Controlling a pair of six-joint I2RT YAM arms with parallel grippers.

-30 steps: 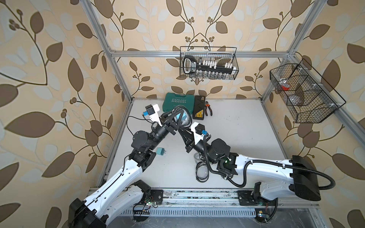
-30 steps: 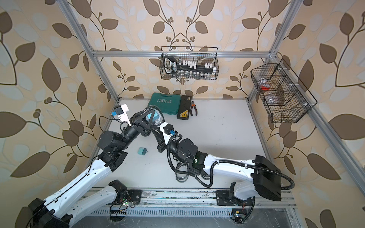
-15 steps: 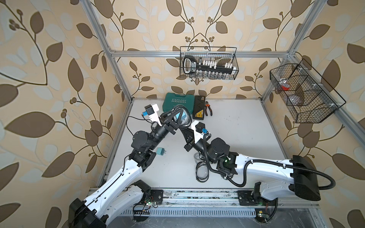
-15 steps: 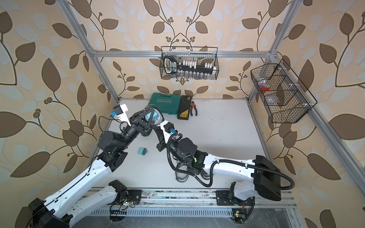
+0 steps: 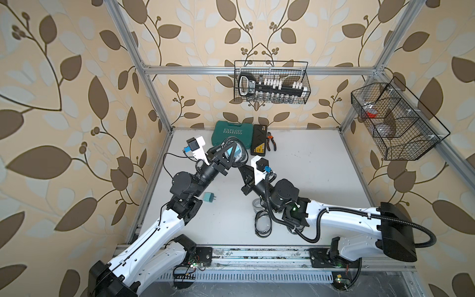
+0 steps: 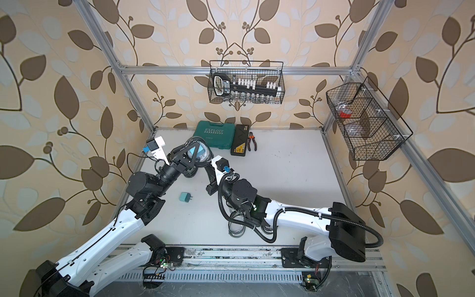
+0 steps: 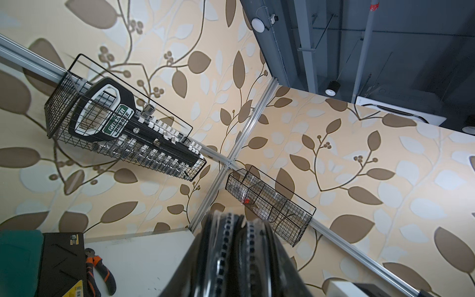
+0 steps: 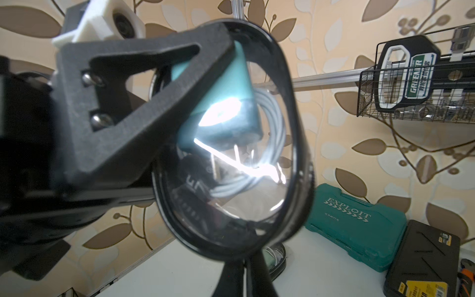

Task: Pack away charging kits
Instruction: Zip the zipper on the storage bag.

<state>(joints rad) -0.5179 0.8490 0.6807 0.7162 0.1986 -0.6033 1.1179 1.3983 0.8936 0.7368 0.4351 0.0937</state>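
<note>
Pouch [image 8: 239, 205] was up off the table [image 5: 308, 180], clamped in my left gripper [image 5: 231, 151] so its rim faced my right gripper [image 8: 245, 259]. That one was pinched together right at the rim, guessing for the zip, since adapter [image 8: 231, 120] and cable [image 8: 272, 123] sat inside.

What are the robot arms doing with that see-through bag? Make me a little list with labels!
held up: pouch, clear with black rim, above the table
inside it: teal plug adapter, coiled white cable
left gripper: shut on the pouch's sides
right gripper: shut, fingertips at the pouch's lower rim
not packed: second teal adapter, on the table beside the left arm
at the back: green EXPLOIT case, black case, pliers
</note>
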